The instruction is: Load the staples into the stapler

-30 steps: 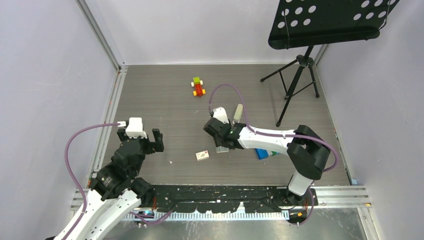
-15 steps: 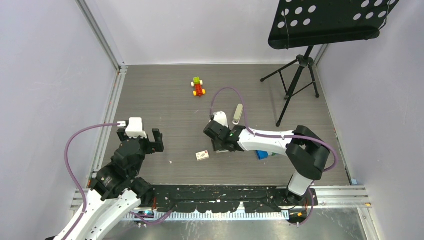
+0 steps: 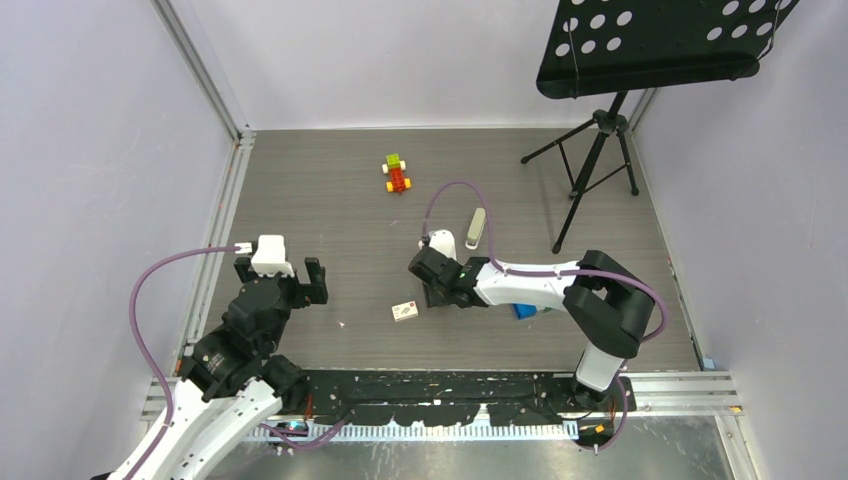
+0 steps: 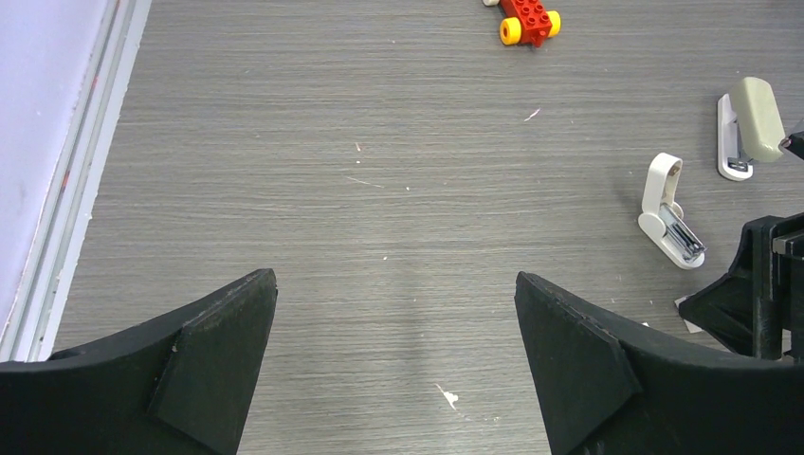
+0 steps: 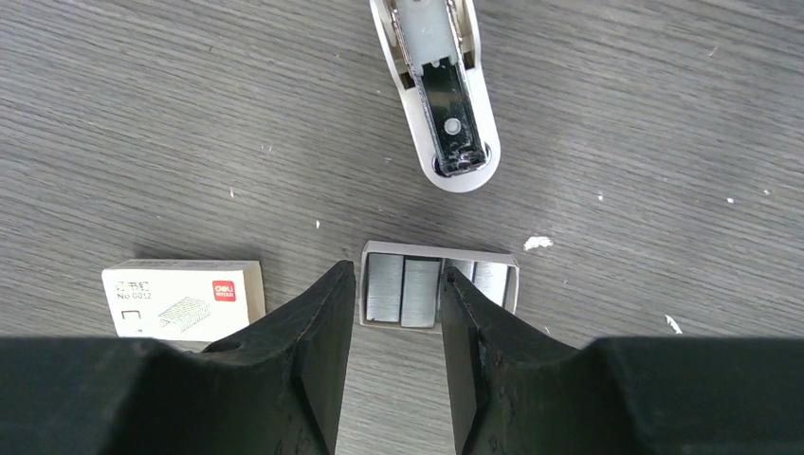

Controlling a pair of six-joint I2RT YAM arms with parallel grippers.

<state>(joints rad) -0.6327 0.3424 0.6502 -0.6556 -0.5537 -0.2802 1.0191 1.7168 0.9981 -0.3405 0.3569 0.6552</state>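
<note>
1. Staples (image 5: 420, 292): silvery blocks are laid side by side in an open tray (image 5: 438, 248) on the table, directly below the right gripper (image 5: 395, 280).
2. Right jaws: spread, with nothing held. 2 blocks are seen in the gap between the fingers and a 3rd beyond the right finger. Whether the tips are touching the tray cannot be told.
3. Axis: the tray's long side is laid across the gap, finger to finger. Each block's long side appears to run the other way, so closing is judged to pinch the blocks across their narrow width.
4. Carton (image 5: 183, 299): white with a red mark, set to the left of the tray and apart from it.
5. Stubby white object (image 5: 441, 95): placed just beyond the tray, metal channel upward.
6. Stapler (image 3: 477, 227): found farther out again, well apart from the jaws.
7. Left gripper (image 4: 393, 284): spread wide, empty, well apart from the staples. The right arm is judged the nearer.
</note>
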